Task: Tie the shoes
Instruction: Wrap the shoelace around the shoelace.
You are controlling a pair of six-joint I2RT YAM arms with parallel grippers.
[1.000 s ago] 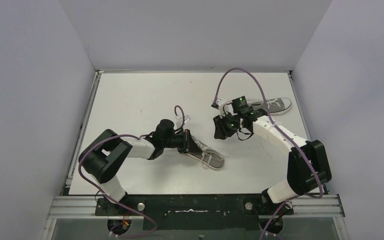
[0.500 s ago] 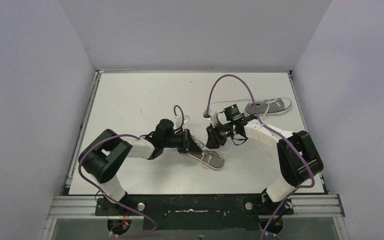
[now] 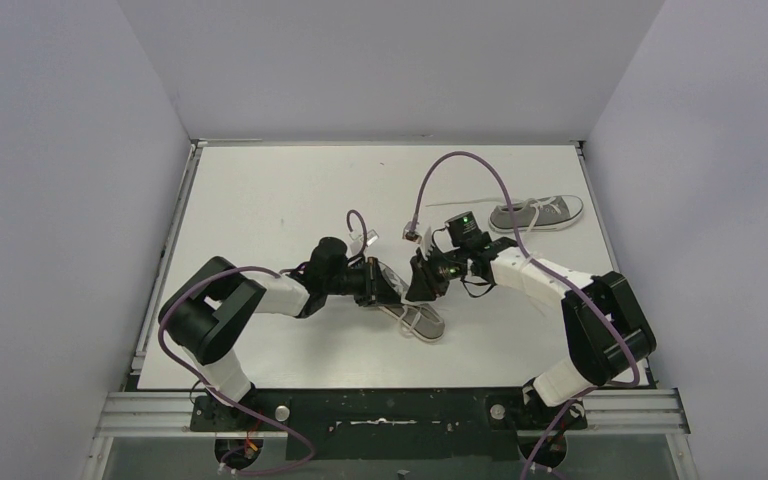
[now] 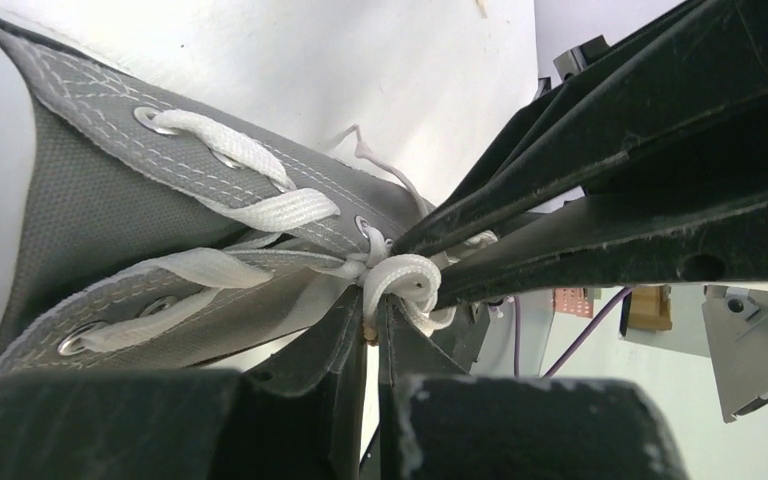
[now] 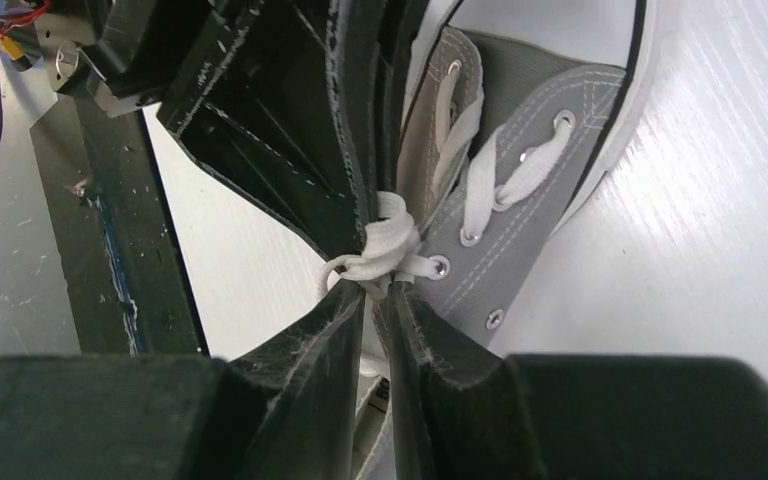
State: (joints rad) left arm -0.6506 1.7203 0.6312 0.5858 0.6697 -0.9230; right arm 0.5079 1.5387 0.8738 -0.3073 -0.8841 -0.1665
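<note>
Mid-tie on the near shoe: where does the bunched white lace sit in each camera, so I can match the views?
Top external: centre, hidden where the left end effector and right end effector meet over the near shoe.
Left wrist: lace bundle just right of centre, above that camera's own fingertips.
Right wrist: lace bundle at centre, above that camera's own fingertips.
Shared landmark: the near shoe's grey eyelet flaps.

Jaws apparently pinching lace (image 5: pixel 385 245) over shoe (image 5: pixel 520 200).
</note>
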